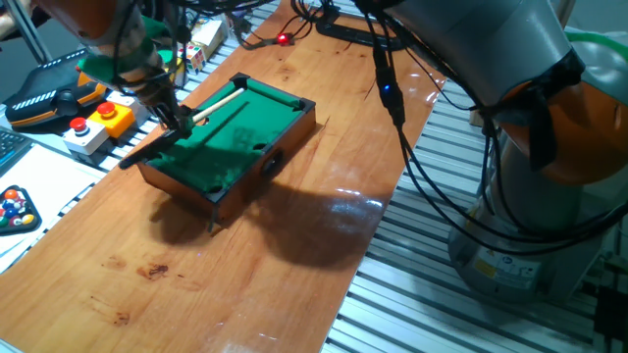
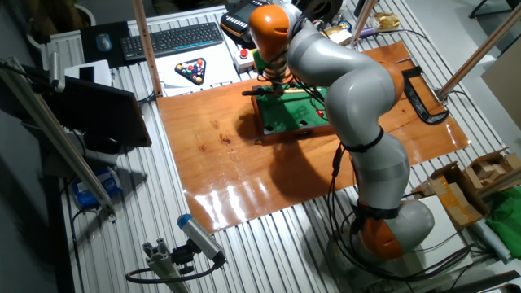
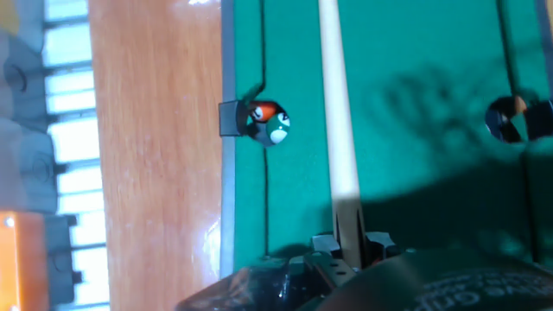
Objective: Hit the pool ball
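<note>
Where rail pocket opens, pool ball [image 3: 275,127] sits: tiny, glossy, dark.

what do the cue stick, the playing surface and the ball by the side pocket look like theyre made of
Cue stick: pale, matte, probably light wood or plastic. Playing surface: flat green with soft shadows and no glare, likely felt. Pool ball: glossy with white highlights, hard plastic or resin by the look.
</note>
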Controlling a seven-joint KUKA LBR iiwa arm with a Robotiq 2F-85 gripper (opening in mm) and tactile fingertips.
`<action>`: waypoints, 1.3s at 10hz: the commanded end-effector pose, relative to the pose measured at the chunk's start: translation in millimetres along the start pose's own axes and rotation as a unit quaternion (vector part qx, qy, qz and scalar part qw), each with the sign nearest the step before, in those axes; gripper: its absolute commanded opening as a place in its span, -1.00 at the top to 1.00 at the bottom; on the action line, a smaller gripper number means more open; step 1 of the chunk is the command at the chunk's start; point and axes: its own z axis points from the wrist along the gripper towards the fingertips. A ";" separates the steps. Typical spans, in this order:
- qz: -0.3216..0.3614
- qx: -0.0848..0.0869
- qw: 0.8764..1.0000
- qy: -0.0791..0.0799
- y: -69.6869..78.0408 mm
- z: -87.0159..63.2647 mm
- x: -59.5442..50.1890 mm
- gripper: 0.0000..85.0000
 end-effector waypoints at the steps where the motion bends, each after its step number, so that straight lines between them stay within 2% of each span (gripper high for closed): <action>1: -0.007 -0.003 1.000 0.000 -1.3 2.6 -0.6 0.98; 6: -0.012 -0.004 1.000 -0.007 -8.5 8.5 -2.9 0.98; 9: -0.011 0.009 1.000 -0.012 -9.9 12.4 -1.9 0.98; 10: -0.007 0.004 1.000 -0.010 -10.9 14.4 -2.0 0.88; 13: -0.003 0.001 1.000 -0.004 -10.5 17.5 -1.9 0.29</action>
